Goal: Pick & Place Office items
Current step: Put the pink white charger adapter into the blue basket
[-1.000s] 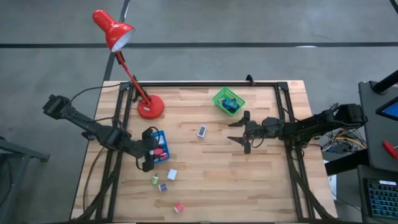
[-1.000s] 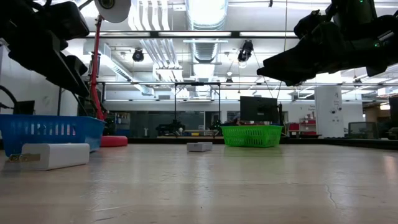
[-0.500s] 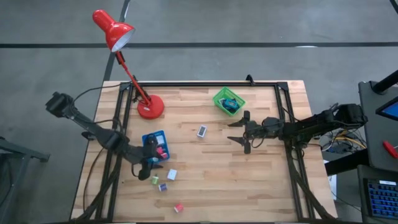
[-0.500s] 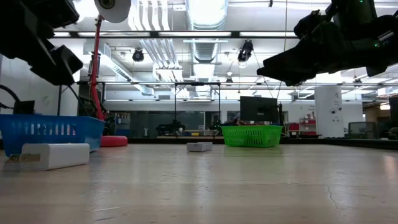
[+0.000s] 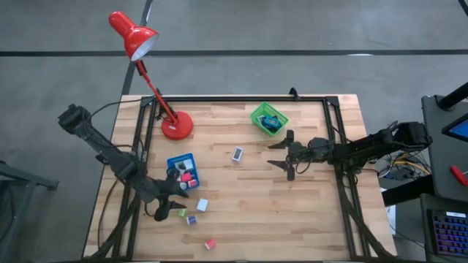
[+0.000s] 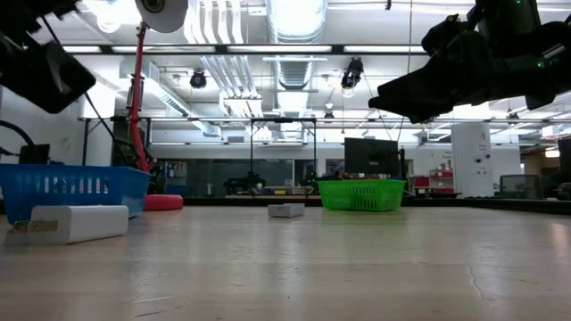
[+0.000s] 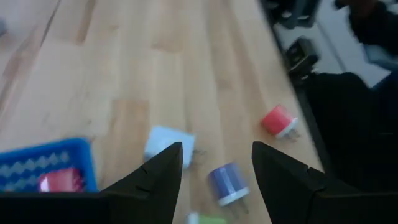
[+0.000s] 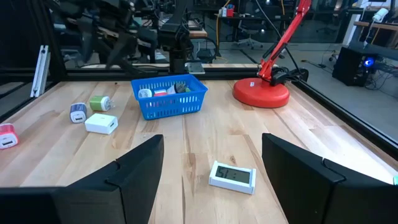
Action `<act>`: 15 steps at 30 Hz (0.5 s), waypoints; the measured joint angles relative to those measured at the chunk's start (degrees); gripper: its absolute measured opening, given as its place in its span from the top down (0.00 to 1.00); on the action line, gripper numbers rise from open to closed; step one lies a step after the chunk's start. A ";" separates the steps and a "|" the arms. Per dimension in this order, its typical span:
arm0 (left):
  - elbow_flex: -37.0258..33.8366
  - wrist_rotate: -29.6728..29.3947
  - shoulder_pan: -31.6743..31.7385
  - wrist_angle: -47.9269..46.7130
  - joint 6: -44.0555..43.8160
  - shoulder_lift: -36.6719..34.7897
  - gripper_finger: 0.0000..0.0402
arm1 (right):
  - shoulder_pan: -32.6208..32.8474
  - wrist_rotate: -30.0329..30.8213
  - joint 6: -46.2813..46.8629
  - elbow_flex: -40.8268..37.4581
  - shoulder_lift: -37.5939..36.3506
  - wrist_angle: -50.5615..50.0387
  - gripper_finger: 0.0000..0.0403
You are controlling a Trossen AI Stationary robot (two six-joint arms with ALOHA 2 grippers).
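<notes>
Four loose blocks lie on the wood near the near-left part of the table: white (image 5: pixel 202 205), green (image 5: pixel 182 212), purple (image 5: pixel 191 219) and red (image 5: pixel 210 244). More pieces lie in the blue tray (image 5: pixel 174 160). A flat white-and-grey piece (image 5: pixel 238 154) lies mid-table. My left gripper (image 5: pixel 174 204) hovers open just near-side of the tray. In its wrist view the white block (image 7: pixel 168 142) and the purple block (image 7: pixel 227 182) show between the fingers, touching nothing. My right gripper (image 5: pixel 287 155) hangs open above the table right of centre.
The green basket (image 5: pixel 269 118) stands near the far edge with a few pieces in it. The red desk lamp's base (image 5: pixel 177 126) sits far-left, and its arm leans out past the table's far-left corner. A black frame rail (image 5: pixel 241 98) runs around the table. Bare wood lies between the two grippers.
My left gripper has moved from over the blue tray toward the table's near edge, ending beside the loose blocks. In the low view the arm has drawn up and out toward the picture's left corner. The right arm and all the pieces have stayed still.
</notes>
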 joint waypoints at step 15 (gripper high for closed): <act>1.69 1.22 -6.75 21.21 14.54 10.15 0.50 | 0.00 0.00 1.12 0.00 -0.02 -0.04 0.35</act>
